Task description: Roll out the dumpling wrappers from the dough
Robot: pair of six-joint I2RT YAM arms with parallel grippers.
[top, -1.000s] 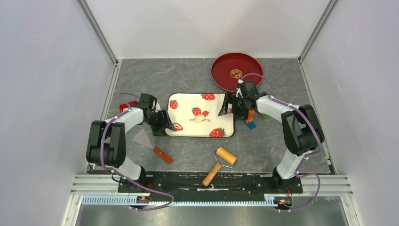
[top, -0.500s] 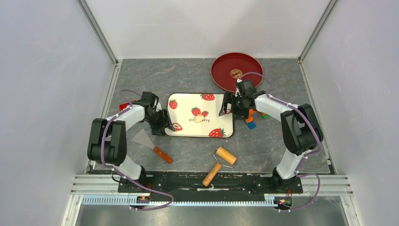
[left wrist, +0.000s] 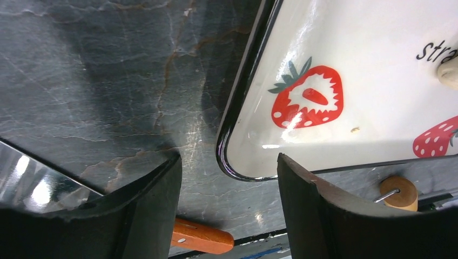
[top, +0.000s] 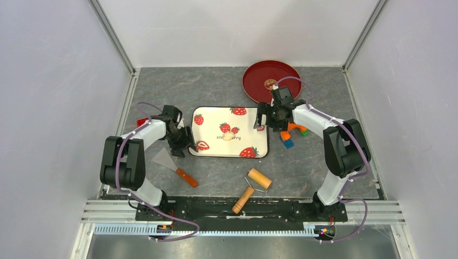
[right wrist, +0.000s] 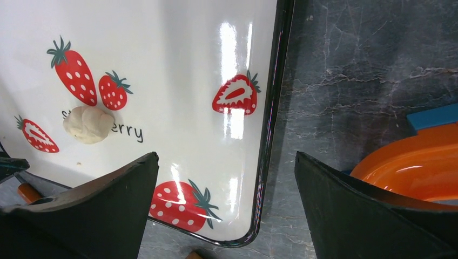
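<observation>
A small pale lump of dough (top: 229, 136) lies near the middle of the white strawberry tray (top: 216, 151); it also shows in the right wrist view (right wrist: 88, 124). No thin round wrappers are in view. My left gripper (top: 186, 144) is open and empty, straddling the tray's near left corner (left wrist: 229, 164). My right gripper (top: 263, 120) is open and empty above the tray's right rim (right wrist: 265, 145). The wooden rolling pin (top: 251, 190) lies on the table in front of the tray.
A red plate (top: 270, 81) with a gold-brown emblem sits at the back right. Orange and blue pieces (top: 289, 136) lie right of the tray, the orange one under my right gripper (right wrist: 416, 164). A scraper with an orange handle (top: 174, 165) lies at the front left.
Both grippers have drawn back slightly from the tray's edges, the right one toward the red plate, the left one outward to the left. The tray and dough have not moved.
</observation>
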